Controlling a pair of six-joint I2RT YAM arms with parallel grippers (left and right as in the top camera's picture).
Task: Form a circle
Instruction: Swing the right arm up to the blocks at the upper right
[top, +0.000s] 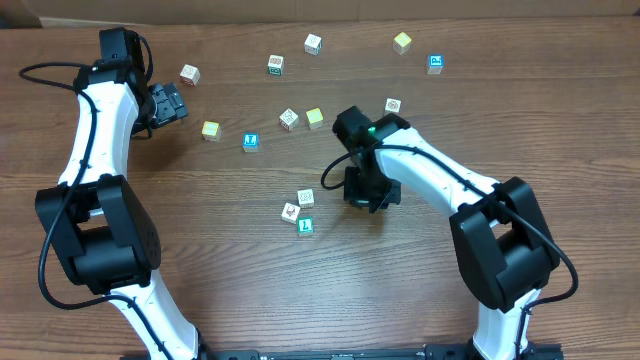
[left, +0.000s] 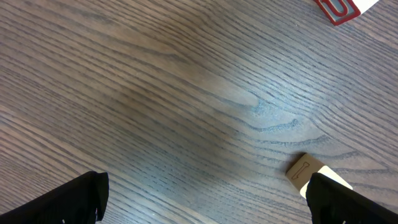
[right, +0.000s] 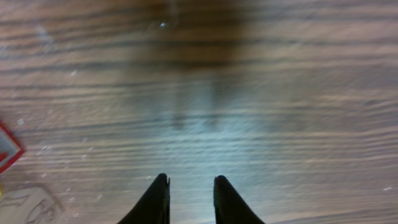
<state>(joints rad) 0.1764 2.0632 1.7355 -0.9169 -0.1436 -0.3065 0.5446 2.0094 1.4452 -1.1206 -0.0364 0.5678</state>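
Observation:
The circle is a tight group of tiny wooden cubes in the overhead view: two whitish printed cubes and a green-faced cube. My right gripper hovers just to the right of them, pointing down at the table. In the right wrist view the right gripper stands slightly open over bare wood, nothing between its fingers; a whitish cube face peeks in at the bottom left. My left gripper is far off at the upper left, wide open and empty.
Loose cubes lie scattered across the far half: whitish, yellow, blue-faced. A tan cube sits by my left gripper's right finger.

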